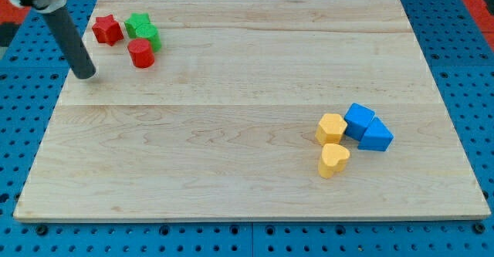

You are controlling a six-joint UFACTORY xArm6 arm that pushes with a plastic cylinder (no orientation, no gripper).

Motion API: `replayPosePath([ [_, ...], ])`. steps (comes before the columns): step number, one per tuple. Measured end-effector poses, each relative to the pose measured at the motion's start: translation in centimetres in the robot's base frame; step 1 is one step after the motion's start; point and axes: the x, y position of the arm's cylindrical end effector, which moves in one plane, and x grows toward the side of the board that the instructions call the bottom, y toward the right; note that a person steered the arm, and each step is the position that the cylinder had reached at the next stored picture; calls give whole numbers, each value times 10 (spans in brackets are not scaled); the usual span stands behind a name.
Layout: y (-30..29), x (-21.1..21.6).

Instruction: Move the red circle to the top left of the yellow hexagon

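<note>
My tip [85, 75] sits on the wooden worktop [231, 172], left of the red circle block [141, 53]; there are no jaws. Pushing could drag the touching green block [143, 28] toward the distant yellow hexagon block [331, 127].

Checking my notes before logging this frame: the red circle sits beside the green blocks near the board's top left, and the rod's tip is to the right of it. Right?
Not quite. The camera view shows my tip to the left of the red circle, apart from it. The rest holds: the circle sits beside the green blocks near the board's top left.
</note>
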Motion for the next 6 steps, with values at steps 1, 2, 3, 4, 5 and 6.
replayPosePath([
  [1, -6, -20],
  [2, 49, -33],
  [3, 150, -42],
  [4, 243, -51],
  [5, 305, -47],
  [6, 251, -49],
])
